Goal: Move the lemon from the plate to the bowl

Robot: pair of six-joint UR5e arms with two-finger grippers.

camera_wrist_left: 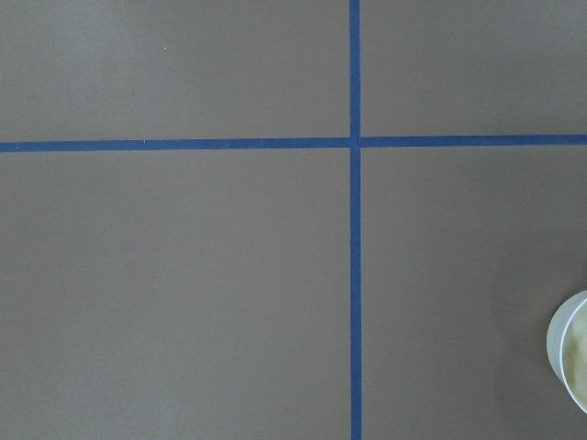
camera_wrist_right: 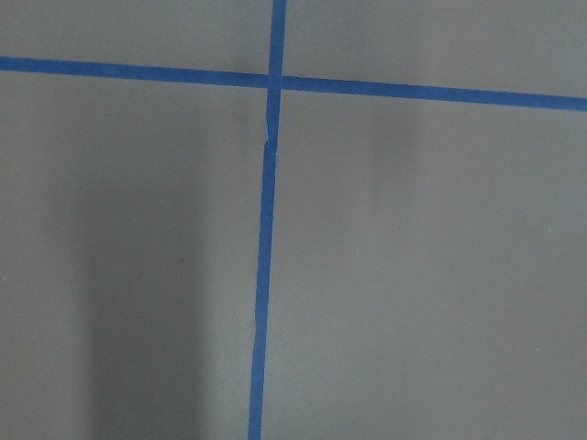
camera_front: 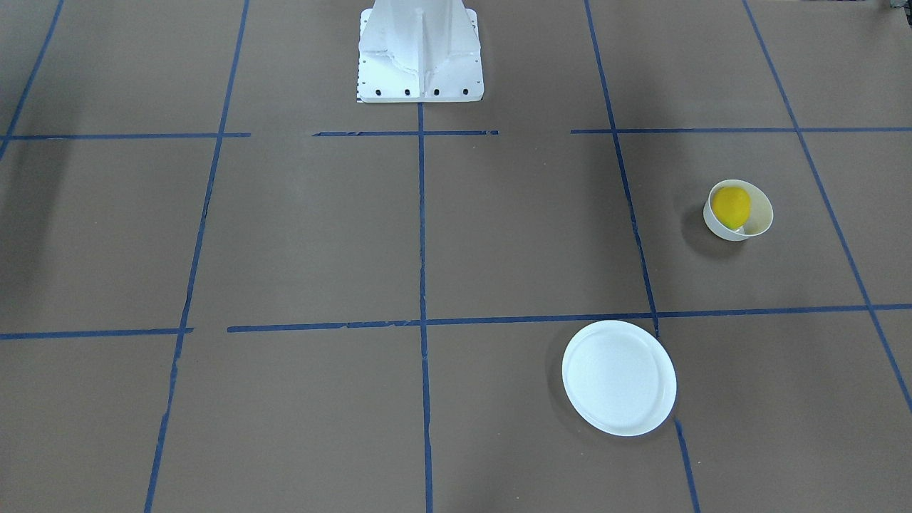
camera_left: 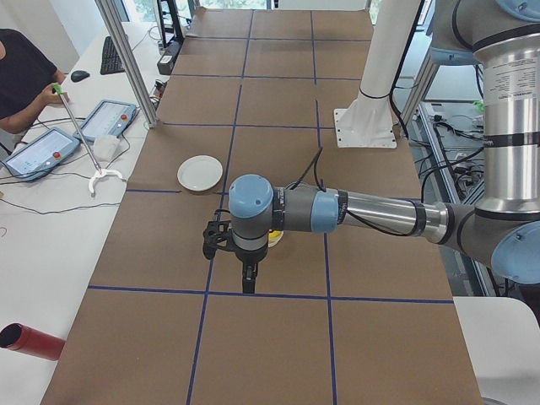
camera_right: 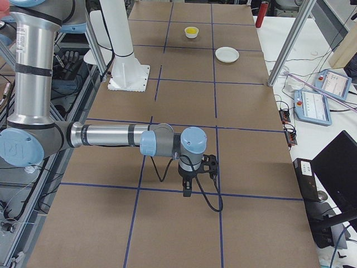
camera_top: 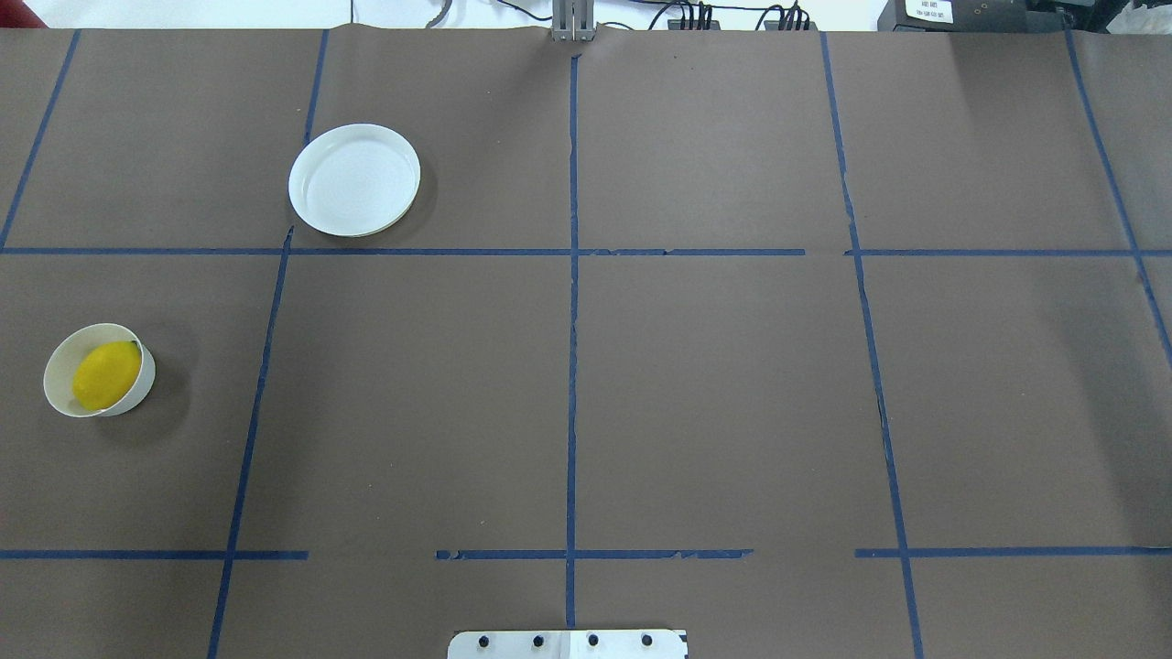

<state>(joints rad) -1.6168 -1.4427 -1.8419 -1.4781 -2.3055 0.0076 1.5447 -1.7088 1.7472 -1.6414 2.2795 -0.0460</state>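
Note:
The yellow lemon lies inside the small white bowl, which stands upright on the brown table. Both also show in the overhead view, lemon in bowl. The flat white plate is empty and stands apart from the bowl; it also shows in the overhead view. My left gripper hangs high over the table near the bowl and shows only in the exterior left view. My right gripper shows only in the exterior right view, far from both dishes. I cannot tell whether either is open or shut.
Blue tape lines divide the brown table. The robot's white base stands at the table's robot side. The bowl's rim shows at the right edge of the left wrist view. Operator desks with tablets flank the far side.

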